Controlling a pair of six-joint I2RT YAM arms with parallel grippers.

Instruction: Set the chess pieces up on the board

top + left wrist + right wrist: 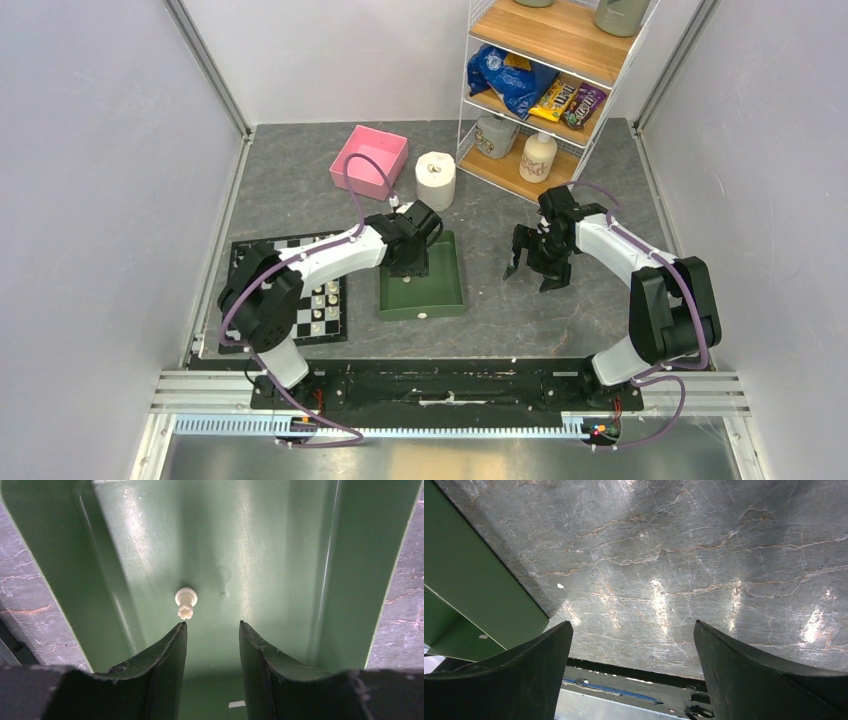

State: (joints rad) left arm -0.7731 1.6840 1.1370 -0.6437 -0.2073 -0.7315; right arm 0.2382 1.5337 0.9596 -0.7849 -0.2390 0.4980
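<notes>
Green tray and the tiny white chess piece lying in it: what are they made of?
The green tray looks like molded plastic: smooth, slightly glossy, with soft light streaks. The chess piece is probably plastic too, cream with neat molded ridges, though too small to be sure.

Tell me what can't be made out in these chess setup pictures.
Top view: the left arm hides much of the board, so the chess pieces standing there cannot be counted; they are too small to identify.
Left wrist view: the green tray is cut off by the frame edges; only one piece shows.
Right wrist view: board out of frame.
</notes>
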